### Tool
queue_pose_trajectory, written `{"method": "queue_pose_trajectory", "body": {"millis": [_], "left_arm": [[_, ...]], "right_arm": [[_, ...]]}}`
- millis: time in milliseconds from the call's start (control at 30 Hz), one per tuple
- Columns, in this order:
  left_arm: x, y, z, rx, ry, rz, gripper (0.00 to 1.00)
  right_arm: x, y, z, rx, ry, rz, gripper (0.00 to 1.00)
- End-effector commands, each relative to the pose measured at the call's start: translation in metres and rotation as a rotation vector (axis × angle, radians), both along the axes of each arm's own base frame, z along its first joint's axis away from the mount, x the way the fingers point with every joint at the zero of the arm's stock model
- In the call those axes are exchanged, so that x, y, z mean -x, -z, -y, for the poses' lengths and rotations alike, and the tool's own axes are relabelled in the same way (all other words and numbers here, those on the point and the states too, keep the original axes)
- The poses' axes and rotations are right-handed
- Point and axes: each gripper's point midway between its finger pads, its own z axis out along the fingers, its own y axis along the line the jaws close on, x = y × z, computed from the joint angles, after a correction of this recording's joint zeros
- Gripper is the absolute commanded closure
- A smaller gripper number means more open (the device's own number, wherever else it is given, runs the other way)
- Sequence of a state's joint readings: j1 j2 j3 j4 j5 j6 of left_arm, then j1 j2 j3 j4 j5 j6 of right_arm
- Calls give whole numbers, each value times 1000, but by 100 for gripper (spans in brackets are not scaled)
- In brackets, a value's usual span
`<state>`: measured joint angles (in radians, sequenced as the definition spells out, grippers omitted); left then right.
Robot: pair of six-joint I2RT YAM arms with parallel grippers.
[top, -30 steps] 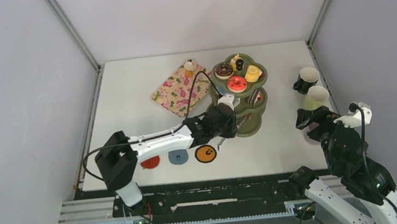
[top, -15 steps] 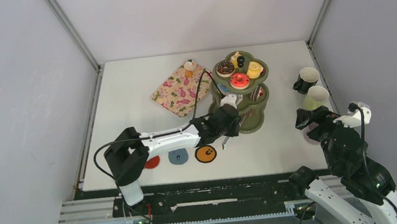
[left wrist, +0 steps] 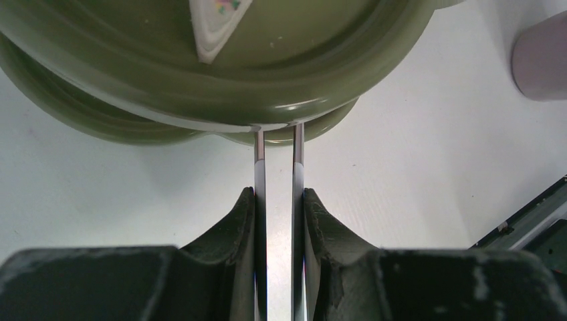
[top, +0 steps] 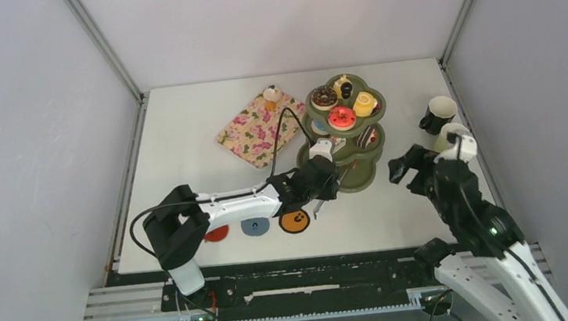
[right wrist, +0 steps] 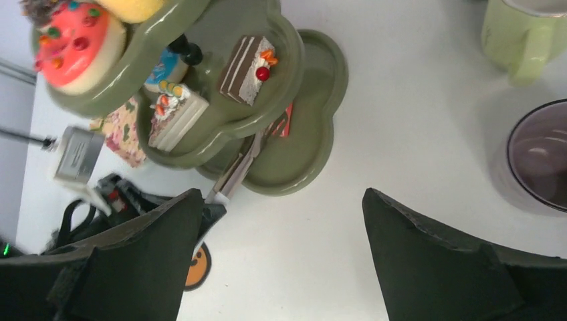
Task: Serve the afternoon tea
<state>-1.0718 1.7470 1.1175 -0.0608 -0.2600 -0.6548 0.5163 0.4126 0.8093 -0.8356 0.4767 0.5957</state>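
Swinging in from the right edge, the right arm has left the mugs. Its right pincer (top: pixel 405 164) now hangs just beside the green stand (right wrist: pixel 304 144), fingers spread wide with nothing between them. The left pincer (left wrist: pixel 279 192) has stayed at the stand's near side, pinching a pair of metal tongs (left wrist: pixel 259 167). The two blades run under the rim of the middle tier and over the bottom one. They end by a red piece (right wrist: pixel 286 122) on the bottom tier; whether they touch it I cannot tell.

The middle tier holds a chocolate cake slice (right wrist: pixel 247 70) and a white cake slice (right wrist: pixel 175 114). The top tier carries a pink donut (top: pixel 342 117), a brown donut (top: pixel 323 98) and a yellow cake (top: pixel 363 103). A cupcake (top: pixel 271 93) sits on the far corner of the flowered tray (top: pixel 251 136), left of the stand.

A green mug (right wrist: pixel 515 33) and a lilac mug (right wrist: pixel 535 154) stand on the surface (top: pixel 184 138) right of the stand, with a dark mug (top: pixel 440 112) farther back. An orange coaster (top: pixel 295 221), a blue coaster (top: pixel 255 226) and a red coaster (top: pixel 215 233) lie in a row by the left arm.
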Motion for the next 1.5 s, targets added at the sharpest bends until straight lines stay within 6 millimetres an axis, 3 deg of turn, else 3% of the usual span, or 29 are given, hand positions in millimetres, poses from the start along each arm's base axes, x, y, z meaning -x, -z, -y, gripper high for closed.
{"method": "queue_pose_trajectory", "body": {"millis": [0, 167, 300, 567, 700, 933, 1133, 1467], "left_arm": [[-3, -25, -4, 61, -30, 51, 100], [-3, -21, -12, 46, -46, 50, 100], [-2, -18, -16, 32, -46, 49, 100], [0, -26, -15, 41, -14, 65, 100], [1, -28, -15, 44, -5, 71, 100], [5, -30, -13, 51, 17, 61, 100], [5, -36, -9, 66, 34, 69, 100], [-1, -41, 15, 50, 68, 77, 100]], "right_arm": [[-35, -6, -32, -175, -128, -58, 6], [-70, 13, -3, -400, -40, -71, 21], [-91, 22, -2, -480, -29, -74, 36], [-123, 53, 5, -541, 31, -108, 32], [-134, 58, 2, -546, 11, -113, 31], [-147, 74, -9, -572, -19, -153, 26], [-153, 78, -19, -578, -63, -163, 37], [-149, 86, -36, -584, -113, -204, 52]]}}
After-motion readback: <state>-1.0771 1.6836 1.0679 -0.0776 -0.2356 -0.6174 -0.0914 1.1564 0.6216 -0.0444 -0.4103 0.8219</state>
